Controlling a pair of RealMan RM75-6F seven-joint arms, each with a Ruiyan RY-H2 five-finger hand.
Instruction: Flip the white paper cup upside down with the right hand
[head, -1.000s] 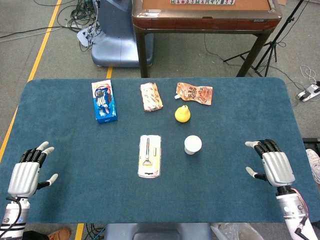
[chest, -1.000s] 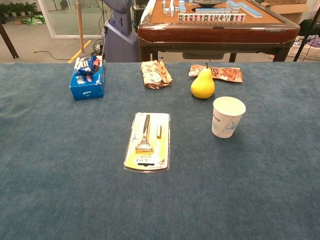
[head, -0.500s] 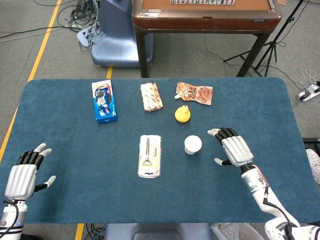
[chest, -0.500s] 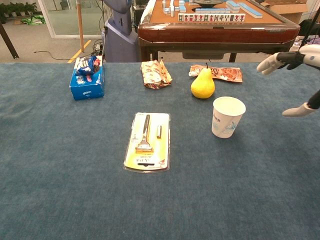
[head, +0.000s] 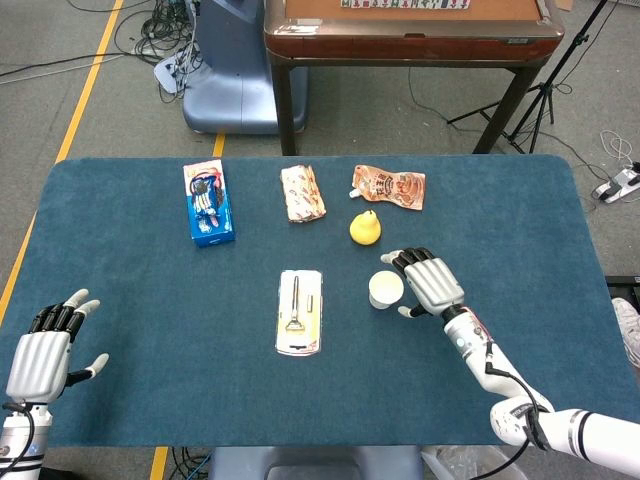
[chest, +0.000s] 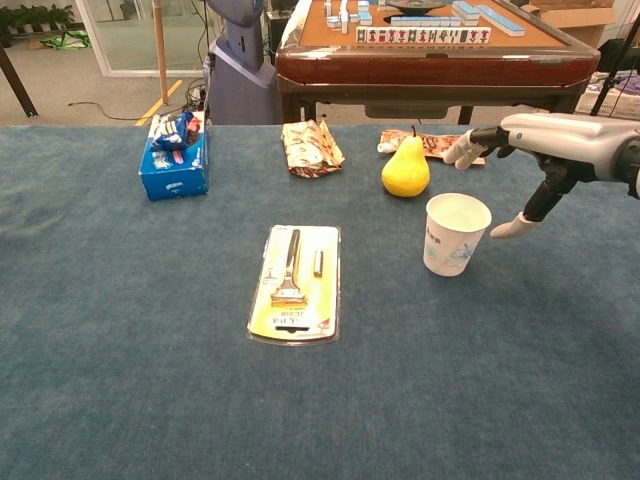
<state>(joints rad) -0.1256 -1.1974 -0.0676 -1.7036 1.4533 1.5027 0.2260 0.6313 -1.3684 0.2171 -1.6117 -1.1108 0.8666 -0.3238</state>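
The white paper cup (head: 384, 290) (chest: 455, 235) stands upright, mouth up, near the middle of the blue table. My right hand (head: 428, 281) (chest: 525, 160) hovers just right of the cup with its fingers spread, holding nothing; its thumb reaches toward the cup's rim without touching. My left hand (head: 42, 350) rests open at the near left corner, seen only in the head view.
A yellow pear (head: 365, 227) (chest: 405, 168) stands just behind the cup. A razor in a blister pack (head: 299, 311) (chest: 294, 283) lies left of it. Along the back lie a blue box (head: 208, 203), a snack packet (head: 302, 193) and an orange pouch (head: 389, 186).
My right hand has swept from the table's right edge leftward to just beside the cup. The left hand has drifted slightly. The cup has not moved.
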